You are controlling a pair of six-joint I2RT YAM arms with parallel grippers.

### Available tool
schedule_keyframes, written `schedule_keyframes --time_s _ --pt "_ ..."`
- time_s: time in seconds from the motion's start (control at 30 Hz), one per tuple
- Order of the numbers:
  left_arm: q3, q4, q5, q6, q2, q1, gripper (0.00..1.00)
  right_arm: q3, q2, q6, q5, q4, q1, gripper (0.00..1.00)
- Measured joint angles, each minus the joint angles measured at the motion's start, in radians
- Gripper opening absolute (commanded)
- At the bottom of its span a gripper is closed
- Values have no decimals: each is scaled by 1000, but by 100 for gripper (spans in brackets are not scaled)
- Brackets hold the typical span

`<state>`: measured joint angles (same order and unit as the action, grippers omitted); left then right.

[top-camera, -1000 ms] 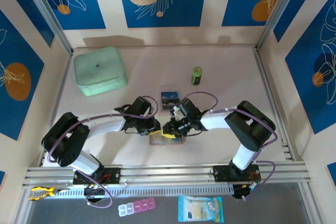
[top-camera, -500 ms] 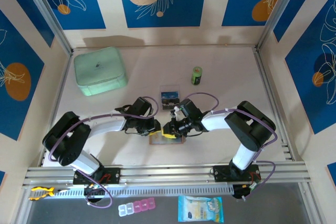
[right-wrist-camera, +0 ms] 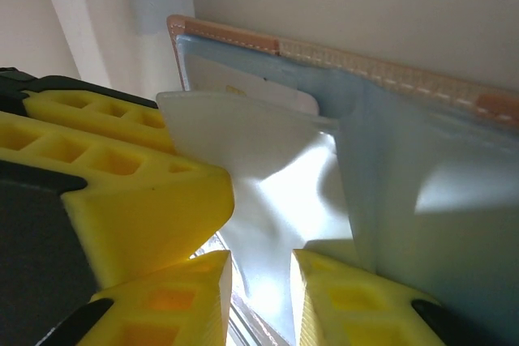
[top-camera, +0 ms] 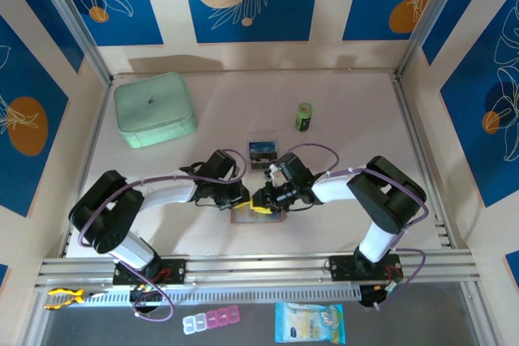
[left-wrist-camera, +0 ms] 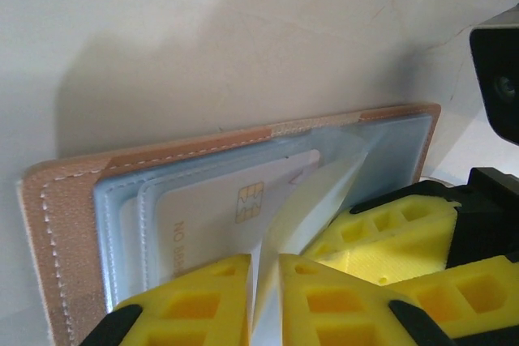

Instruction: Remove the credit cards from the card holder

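**Hands meet over the opened card holder**

Both arms reach inward to the card holder (left-wrist-camera: 61, 224), which lies open and flat on the table (top-camera: 349, 103), near its front edge and between the two arms. The left hand (left-wrist-camera: 265, 271) has its fingers nearly together, clamped on a thin pale pocket flap (left-wrist-camera: 312, 200) raised from the grey-blue lining. This probably lifts the pocket mouth so the card inside can slide free. The right hand (right-wrist-camera: 261, 269) comes from the opposite side, and the same flap runs through the narrow gap between its fingers. Whether it actually pinches the flap, I cannot tell.

By count, there are two hands and one holder. One white chip card (left-wrist-camera: 215, 212) is tucked in the pocket, beside the lifted flap. Just beyond the holder, a dark blue-faced card (top-camera: 262, 155) lies out on the table with a paler rectangle (top-camera: 259, 138) touching its far edge. That rectangle may be a second card. One mint-green case (top-camera: 154, 108) and one small green cylinder (top-camera: 303, 116) stand well apart from the work.
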<state>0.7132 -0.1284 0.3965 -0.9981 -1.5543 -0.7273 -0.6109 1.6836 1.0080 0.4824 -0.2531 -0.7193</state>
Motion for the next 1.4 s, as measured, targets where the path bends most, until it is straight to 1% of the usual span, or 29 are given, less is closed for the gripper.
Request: schedule_keyframes --time_s 0.2,0.43,0.77,0.97,1.17,1.4 --pt "0 6 3 0 1 0 17 2 -74 -2 -16 70 0 29" --pt "17 -21 3 0 21 -9 23 -19 -209 -27 -60 200 15 30" --pt "111 -45 3 0 23 -64 29 -29 -398 -81 -112 380 102 32" --pt "170 -45 3 0 -36 -98 33 -29 -511 -108 -122 462 170 33" --pt "233 -44 6 1 -108 -122 38 -23 -573 -119 -124 509 217 34" --pt "251 -37 15 3 -149 -127 42 -11 -581 -126 -122 541 224 35"
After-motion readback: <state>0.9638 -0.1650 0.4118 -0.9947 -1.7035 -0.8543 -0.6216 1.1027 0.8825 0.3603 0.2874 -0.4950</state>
